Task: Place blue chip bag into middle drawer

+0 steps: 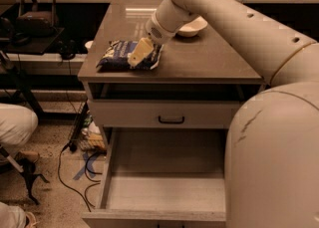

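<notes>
The blue chip bag (115,56) lies flat on the cabinet top near its front left corner. My gripper (140,53) reaches down from the right and sits over the bag's right half, touching or just above it. The middle drawer (164,192) is pulled out wide below, with a bare pale floor and nothing in it. My arm's pale body covers the drawer's right side.
A white bowl (192,26) stands on the cabinet top behind my wrist. The closed drawer front with a black loop handle (171,119) is above the open drawer. Cables (75,172) lie on the floor at left, and a person's legs (15,125) are at the far left.
</notes>
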### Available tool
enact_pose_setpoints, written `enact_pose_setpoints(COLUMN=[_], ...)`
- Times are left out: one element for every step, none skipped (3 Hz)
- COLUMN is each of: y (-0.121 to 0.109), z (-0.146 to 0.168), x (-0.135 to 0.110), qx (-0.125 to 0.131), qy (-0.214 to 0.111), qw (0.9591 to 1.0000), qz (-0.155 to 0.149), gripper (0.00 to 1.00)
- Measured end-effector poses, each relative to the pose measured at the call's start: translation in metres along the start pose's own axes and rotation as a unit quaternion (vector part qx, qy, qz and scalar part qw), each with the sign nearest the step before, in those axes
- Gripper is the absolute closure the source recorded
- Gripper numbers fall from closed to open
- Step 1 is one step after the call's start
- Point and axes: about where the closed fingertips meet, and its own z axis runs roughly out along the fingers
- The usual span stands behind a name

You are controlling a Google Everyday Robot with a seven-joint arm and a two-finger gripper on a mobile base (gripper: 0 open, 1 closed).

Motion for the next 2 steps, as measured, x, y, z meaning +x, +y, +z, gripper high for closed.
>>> enact_pose_setpoints(y=[0.0041,0.0099], z=[0.0017,-0.0052], x=[-0.0043,-0.0088], qx=[-0.011,-0.017], qy=[-0.013,-0.034], qw=[0.9998,0.9992], qz=[0.006,0.012], gripper=[0.49,0.72])
